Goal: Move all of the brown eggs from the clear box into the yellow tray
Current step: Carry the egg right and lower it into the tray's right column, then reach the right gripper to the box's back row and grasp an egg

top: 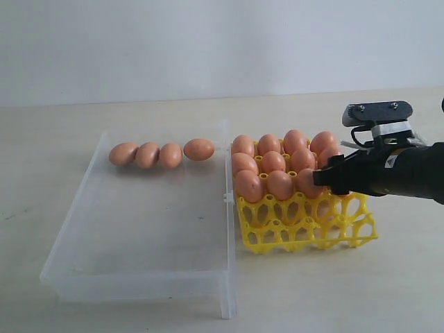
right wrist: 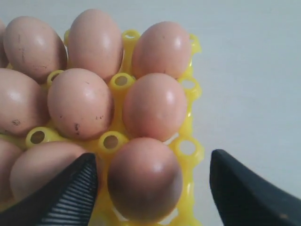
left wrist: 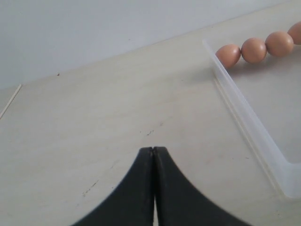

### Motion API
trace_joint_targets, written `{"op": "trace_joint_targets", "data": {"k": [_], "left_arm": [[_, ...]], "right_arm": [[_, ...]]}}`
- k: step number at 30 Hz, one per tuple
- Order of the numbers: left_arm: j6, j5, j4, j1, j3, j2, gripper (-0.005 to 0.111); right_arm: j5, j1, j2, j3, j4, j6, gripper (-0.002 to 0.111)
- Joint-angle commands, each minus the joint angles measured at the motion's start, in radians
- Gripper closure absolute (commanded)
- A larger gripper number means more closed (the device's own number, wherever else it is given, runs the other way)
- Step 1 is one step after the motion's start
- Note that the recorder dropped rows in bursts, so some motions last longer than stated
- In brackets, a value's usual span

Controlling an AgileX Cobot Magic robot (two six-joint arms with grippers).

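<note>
Several brown eggs (top: 159,154) lie in a row at the far end of the clear box (top: 139,281). More brown eggs (top: 272,163) fill the back rows of the yellow tray (top: 305,229). My right gripper (top: 320,177) is at the tray's right side, open. In the right wrist view its fingers (right wrist: 75,188) stand on either side of one egg (right wrist: 145,179) seated in an edge cell, the far finger well apart from it. My left gripper (left wrist: 153,149) is shut on nothing, above bare table left of the box (left wrist: 249,127), with the row of eggs (left wrist: 254,49) beyond it.
The tray's front row of cells (top: 347,222) holds no eggs. The box's long wall (top: 227,208) runs right beside the tray's left edge. A pale wall stands behind the table.
</note>
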Motion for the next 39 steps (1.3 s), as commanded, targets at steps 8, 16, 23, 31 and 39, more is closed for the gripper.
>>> {"op": "trace_joint_targets", "data": {"k": [8,16,23,31,39], "left_arm": [[-0.005,-0.008,0.000,-0.002,-0.004,-0.006,0.107],[-0.005,-0.008,0.000,-0.002,-0.004,-0.006,0.107],[-0.005,-0.008,0.000,-0.002,-0.004,-0.006,0.107],[-0.005,-0.008,0.000,-0.002,-0.004,-0.006,0.107],[-0.005,-0.008,0.000,-0.002,-0.004,-0.006,0.107]], "right_arm": [[0.395,0.064,-0.276,-0.113,-0.008,0.144,0.050],[0.704,0.334,-0.160,-0.454,0.088,0.070,0.051],[1.282,0.406,0.233,-1.056,-0.029,0.052,0.051],[1.282,0.404,0.726,-1.714,0.087,0.447,0.051],[1.330,0.404,0.869,-1.866,-0.058,0.603,0.052]]}}
